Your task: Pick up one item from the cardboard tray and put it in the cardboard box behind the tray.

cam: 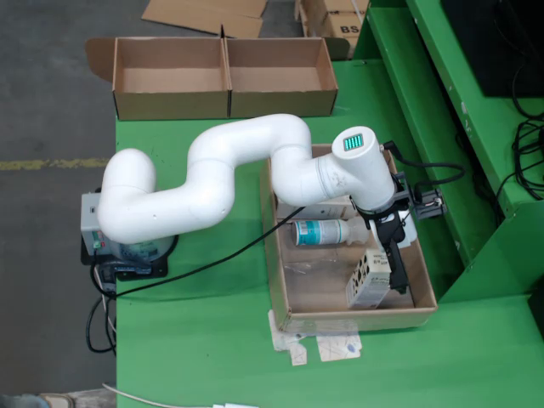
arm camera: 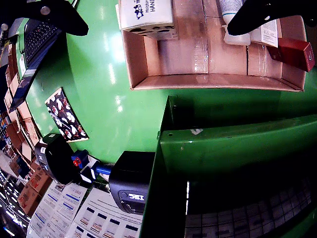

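The cardboard tray (cam: 285,280) lies on the green table and holds a white bottle with a teal label (cam: 325,232), a white carton with black spots (cam: 365,282) and another carton (cam: 327,210) partly hidden under the arm. My gripper (cam: 393,265) hangs over the tray's right side, right beside the spotted carton. In the wrist view its black fingers (arm camera: 62,16) are spread wide and hold nothing. That view also shows the spotted carton (arm camera: 146,15), the bottle (arm camera: 237,22) and a red box (arm camera: 296,52) in the tray. The two-compartment cardboard box (cam: 225,100) stands behind the tray.
A raised green frame (cam: 442,127) runs along the tray's right side, with cables (cam: 527,153) beyond it. Paper scraps (cam: 319,347) lie at the tray's front edge. Flat cardboard (cam: 204,15) lies behind the box. The wrist view shows a laptop (arm camera: 34,44) and a black device (arm camera: 131,183).
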